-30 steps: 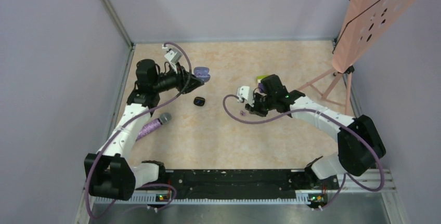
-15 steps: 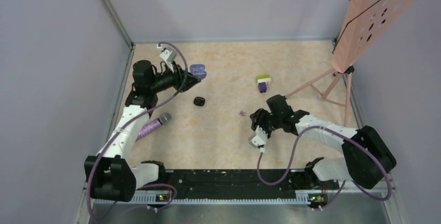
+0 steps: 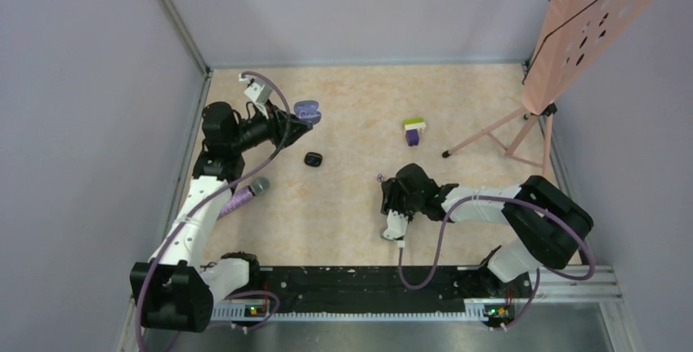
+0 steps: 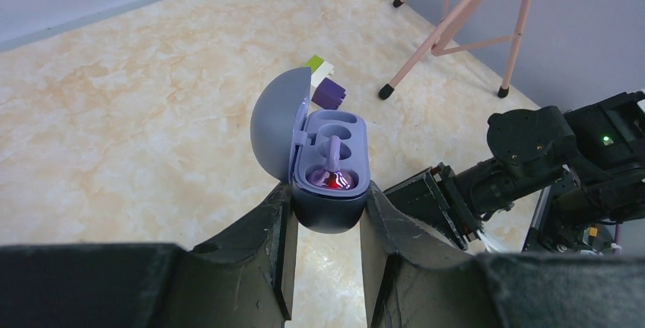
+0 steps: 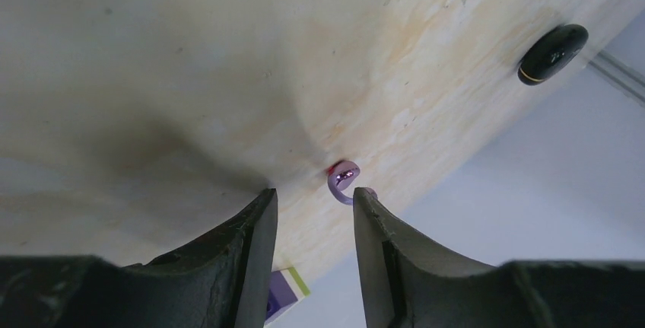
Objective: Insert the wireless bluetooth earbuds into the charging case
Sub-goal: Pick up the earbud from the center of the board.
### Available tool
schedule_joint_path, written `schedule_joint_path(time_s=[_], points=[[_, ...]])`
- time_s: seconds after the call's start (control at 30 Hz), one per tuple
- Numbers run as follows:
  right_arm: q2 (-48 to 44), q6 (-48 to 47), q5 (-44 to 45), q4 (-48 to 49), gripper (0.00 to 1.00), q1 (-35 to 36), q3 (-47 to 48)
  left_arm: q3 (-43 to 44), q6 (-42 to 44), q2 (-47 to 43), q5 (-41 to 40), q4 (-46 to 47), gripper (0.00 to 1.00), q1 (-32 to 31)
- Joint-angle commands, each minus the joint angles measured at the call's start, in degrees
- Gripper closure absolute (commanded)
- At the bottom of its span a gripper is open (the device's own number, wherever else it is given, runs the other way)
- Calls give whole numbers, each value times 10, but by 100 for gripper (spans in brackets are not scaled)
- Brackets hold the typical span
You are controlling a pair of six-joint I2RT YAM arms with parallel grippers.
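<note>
My left gripper (image 3: pixel 301 119) is shut on the open purple charging case (image 3: pixel 308 110) and holds it above the table at the back left. In the left wrist view the case (image 4: pixel 331 191) sits between my fingers, lid up. One purple earbud (image 4: pixel 335 178) with a red light lies in its near well, and the far well (image 4: pixel 340 124) is empty. A tiny purple ring-like earbud (image 3: pixel 380 178) lies on the table. My right gripper (image 3: pixel 387 193) is low beside it, open and empty. In the right wrist view the earbud (image 5: pixel 344 178) lies just past my right fingertip (image 5: pixel 365 202).
A small black oval piece (image 3: pixel 313 158) lies mid-table and also shows in the right wrist view (image 5: pixel 554 52). A green-and-purple block (image 3: pixel 414 130) sits further back. A purple microphone (image 3: pixel 243 195) lies by the left arm. A pink stand (image 3: pixel 523 115) fills the back right.
My right arm has swung from near the block toward the front and come down beside the purple earbud. My left gripper has drawn the case slightly back and left.
</note>
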Motion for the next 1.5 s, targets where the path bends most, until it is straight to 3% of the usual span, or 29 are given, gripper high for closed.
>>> schedule_joint_path(time_s=[0.0,0.47,0.7,1.47], points=[[32,-172,84,12,58,12,8,-10,-12,-18,-11,41,100,4],[43,-259,128,-44,64,19,21,-33,-36,-29,-22,85,100,5],[12,-301,79,-102,64,26,33,-42,-38,-35,-25,89,100,5],[55,-359,49,-79,59,34,58,-65,-37,-58,-35,90,100,8]])
